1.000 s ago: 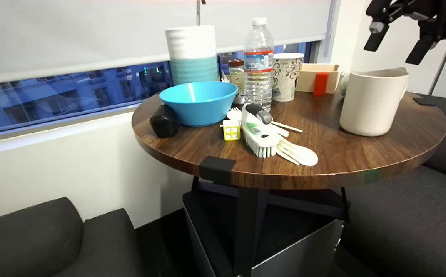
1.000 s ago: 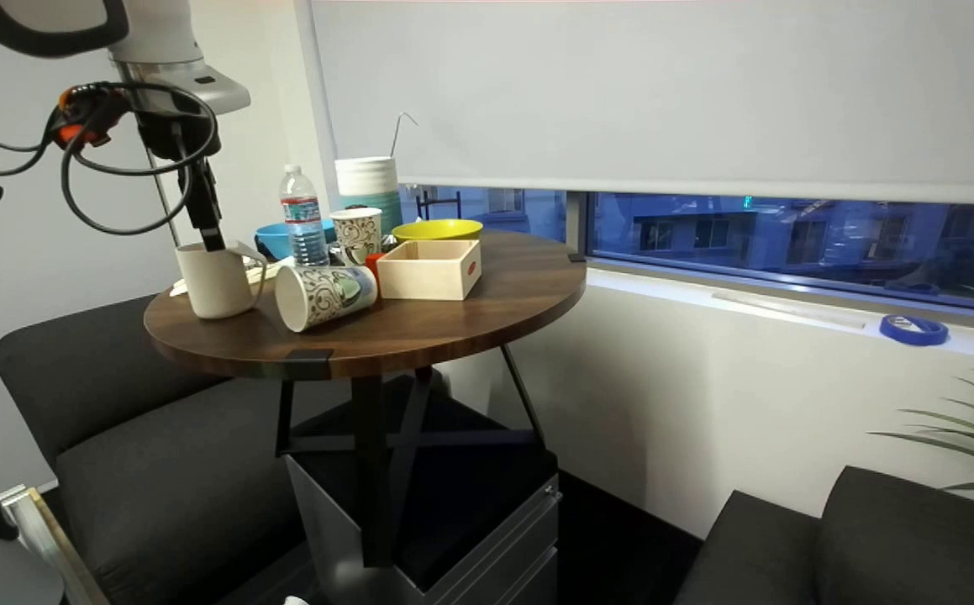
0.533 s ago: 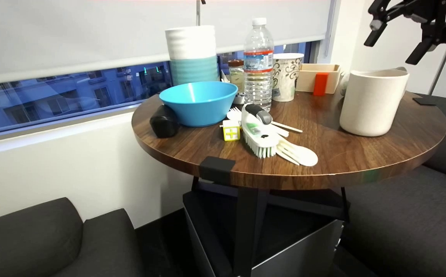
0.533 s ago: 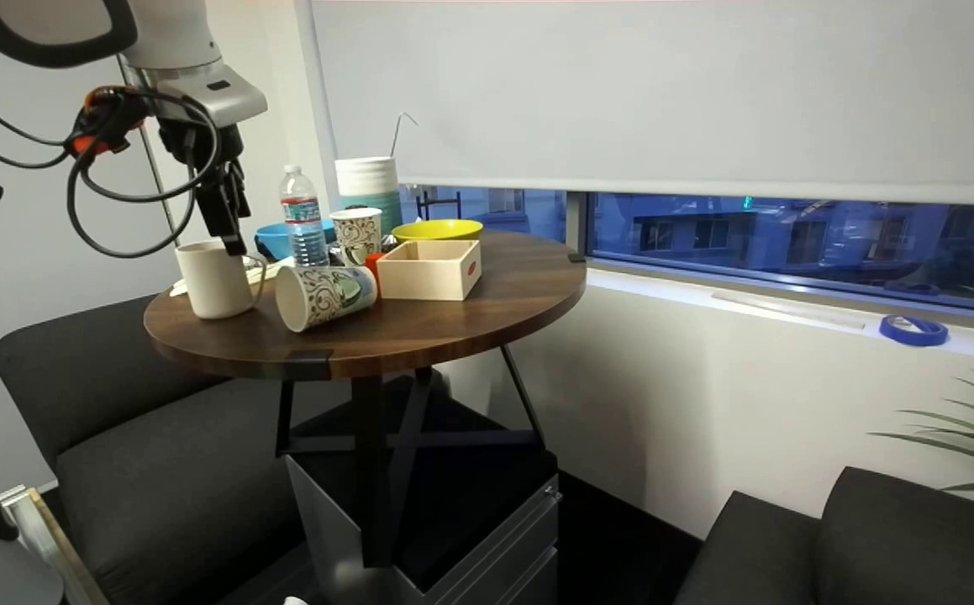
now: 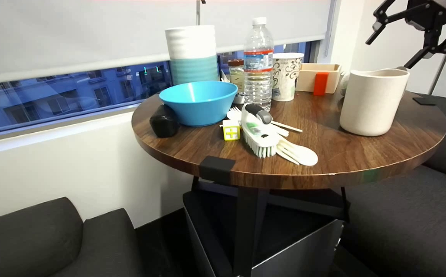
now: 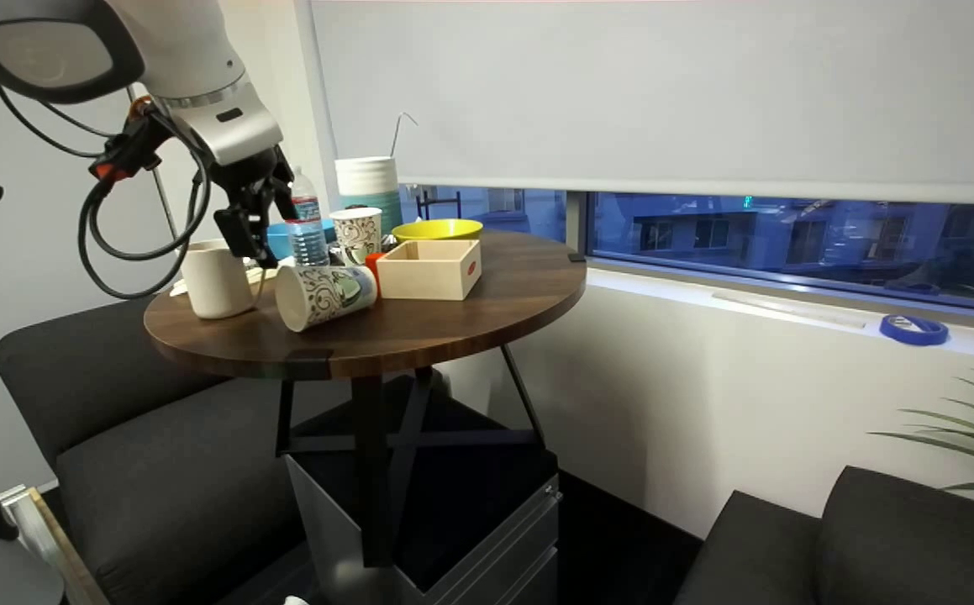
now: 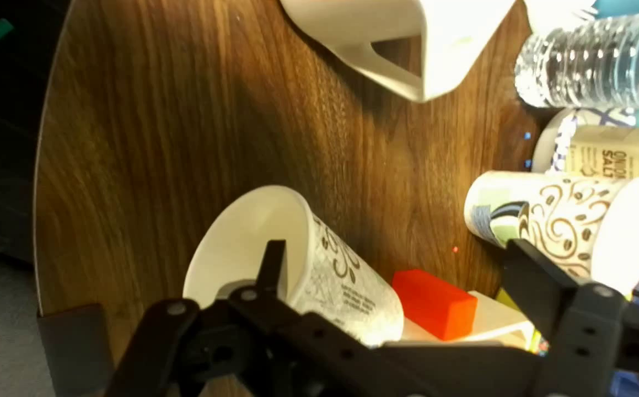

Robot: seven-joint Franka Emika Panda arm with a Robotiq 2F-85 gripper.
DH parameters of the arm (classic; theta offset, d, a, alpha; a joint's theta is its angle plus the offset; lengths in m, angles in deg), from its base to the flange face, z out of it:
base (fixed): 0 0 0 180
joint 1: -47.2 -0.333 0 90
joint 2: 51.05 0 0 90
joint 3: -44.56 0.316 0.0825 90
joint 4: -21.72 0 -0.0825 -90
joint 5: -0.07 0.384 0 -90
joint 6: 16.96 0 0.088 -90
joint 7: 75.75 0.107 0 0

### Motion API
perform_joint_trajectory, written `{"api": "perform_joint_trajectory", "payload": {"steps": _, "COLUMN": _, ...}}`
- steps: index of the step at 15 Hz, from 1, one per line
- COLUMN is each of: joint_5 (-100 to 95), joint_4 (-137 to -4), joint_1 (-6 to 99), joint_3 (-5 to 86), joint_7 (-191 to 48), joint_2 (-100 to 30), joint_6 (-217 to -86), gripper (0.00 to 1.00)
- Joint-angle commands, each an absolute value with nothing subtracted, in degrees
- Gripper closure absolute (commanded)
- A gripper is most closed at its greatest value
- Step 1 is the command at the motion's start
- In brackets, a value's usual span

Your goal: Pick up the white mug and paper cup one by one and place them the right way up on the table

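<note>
The white mug [image 5: 373, 103] stands upright on the round brown table [image 5: 323, 154]. It also shows in an exterior view [image 6: 216, 281] and at the top of the wrist view [image 7: 462, 38]. The paper cup [image 6: 329, 296] lies on its side, beside the mug's handle. In the wrist view it [image 7: 347, 286] lies with its mouth to the left; the mug mostly hides it in an exterior view. My gripper [image 7: 395, 245] is open and empty, tilted above the table. In an exterior view it [image 6: 280, 237] hangs between the mug and the lying cup, one finger overlapping the cup's mouth in the wrist view.
A red block [image 7: 435, 303] and a wooden box [image 6: 428, 273] stand at the lying cup's base. A second patterned cup [image 6: 358, 233] stands upright behind, near the water bottle [image 5: 259, 65]. A blue bowl [image 5: 198, 103], brush [image 5: 259, 130] and cutlery lie farther off.
My gripper has moved away from over the mug toward the lying paper cup and tilted. It stays open. The mug and cup have not moved.
</note>
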State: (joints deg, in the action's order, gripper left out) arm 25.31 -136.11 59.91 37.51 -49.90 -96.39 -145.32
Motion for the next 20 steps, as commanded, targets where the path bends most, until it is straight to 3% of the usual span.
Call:
{"api": "perform_joint_trajectory", "payload": {"steps": 1, "joint_5": 28.5, "joint_4": -136.0, "joint_1": 60.8, "joint_3": 37.3, "joint_7": -48.4, "joint_2": -93.6, "joint_6": -150.8, "gripper": 0.0}}
{"api": "perform_joint_trajectory", "payload": {"steps": 9, "joint_5": 29.1, "joint_4": -136.0, "joint_1": 60.9, "joint_3": 36.5, "joint_7": -46.4, "joint_2": -89.9, "joint_6": -153.7, "gripper": 0.0}}
{"api": "perform_joint_trajectory", "payload": {"steps": 10, "joint_5": 28.9, "joint_4": -136.0, "joint_1": 61.0, "joint_3": 36.5, "joint_7": -46.2, "joint_2": -89.4, "joint_6": -153.8, "gripper": 0.05}}
{"api": "perform_joint_trajectory", "payload": {"steps": 11, "joint_5": 29.0, "joint_4": -136.0, "joint_1": 61.0, "joint_3": 36.6, "joint_7": -45.9, "joint_2": -89.1, "joint_6": -153.9, "gripper": 0.26}}
{"api": "perform_joint_trajectory", "payload": {"steps": 13, "joint_5": 29.1, "joint_4": -136.0, "joint_1": 60.9, "joint_3": 36.5, "joint_7": -45.8, "joint_2": -88.7, "joint_6": -153.8, "gripper": 0.31}}
{"api": "perform_joint_trajectory", "payload": {"steps": 20, "joint_5": 27.5, "joint_4": -136.0, "joint_1": 61.7, "joint_3": 37.2, "joint_7": -45.4, "joint_2": -89.9, "joint_6": -152.8, "gripper": 0.81}}
